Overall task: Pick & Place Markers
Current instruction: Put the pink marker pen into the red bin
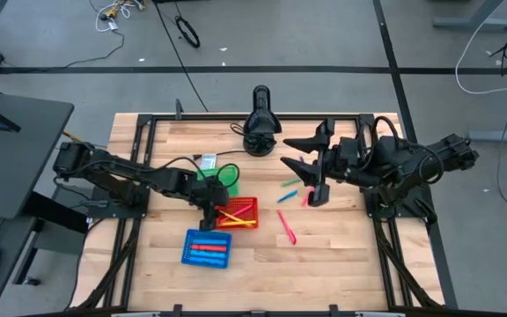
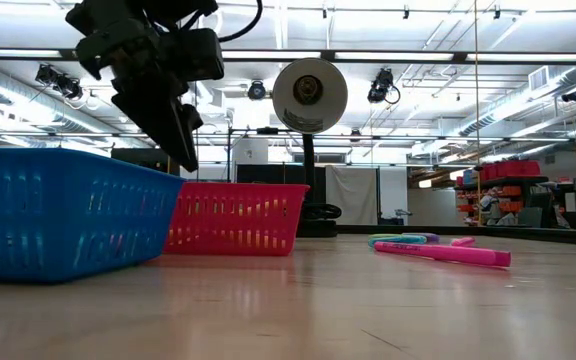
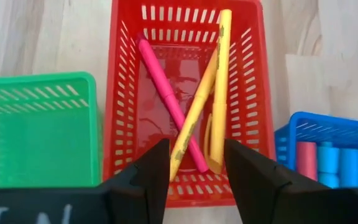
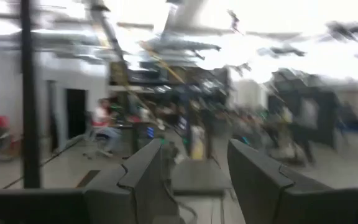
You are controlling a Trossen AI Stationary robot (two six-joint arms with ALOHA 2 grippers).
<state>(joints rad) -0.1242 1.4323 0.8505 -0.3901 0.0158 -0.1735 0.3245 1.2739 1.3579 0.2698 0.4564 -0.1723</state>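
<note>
My left gripper (image 3: 196, 163) hangs open over the near rim of the red basket (image 3: 120, 93), fingers slanting down, touching nothing. In that basket lie a pink marker (image 3: 166, 102) and two yellow markers (image 3: 219, 81); one yellow marker's lower end (image 3: 180, 152) shows between my open fingers. The blue basket (image 1: 207, 248) holds red and blue markers (image 3: 328, 163). The green basket (image 3: 39, 134) stands beside the red one. A pink marker (image 1: 286, 226) and a few more markers (image 1: 290, 190) lie loose on the table. My right gripper (image 4: 194, 171) is raised high, open and empty.
A black desk lamp (image 1: 260, 123) sits at the table's far edge. The three baskets cluster at the left centre. Bare wood (image 1: 341, 255) lies in front of and to the right of the loose markers. My raised right arm (image 1: 394, 163) reaches over the table's right side.
</note>
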